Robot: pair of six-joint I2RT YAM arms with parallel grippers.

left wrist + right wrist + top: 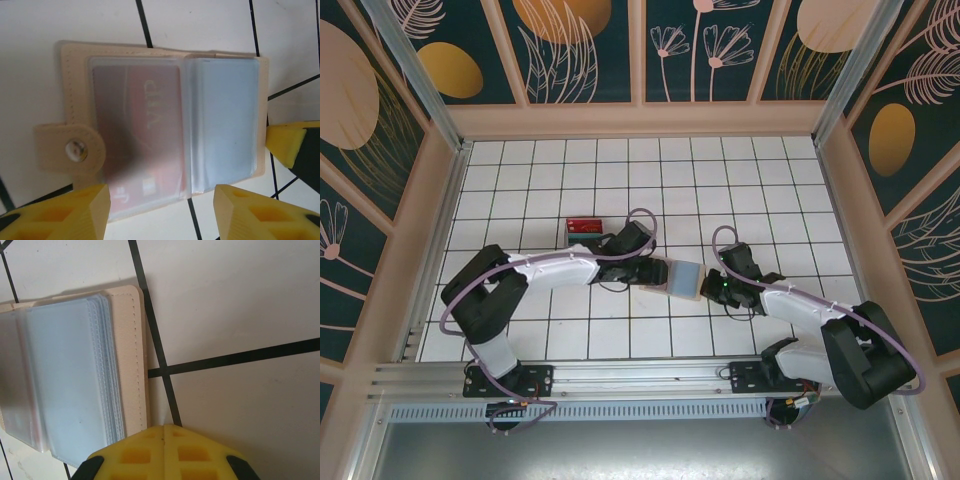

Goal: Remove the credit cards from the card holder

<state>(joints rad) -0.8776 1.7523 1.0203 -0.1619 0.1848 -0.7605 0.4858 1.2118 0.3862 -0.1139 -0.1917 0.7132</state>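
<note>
The card holder lies open on the white tiles between my two grippers. In the left wrist view the card holder shows a tan rim, a snap tab and clear sleeves. A red credit card sits inside the left sleeve; the right sleeves look light blue. My left gripper hovers open over the holder's near edge, nothing between its fingers. My right gripper is shut on nothing, its tip at the card holder's tan outer edge. Another red credit card lies on the table with a teal one beside it.
Tan-framed dark walls fence the tiled table on three sides. The left arm lies just in front of the loose cards. The right gripper's yellow fingertip shows at the holder's right edge in the left wrist view.
</note>
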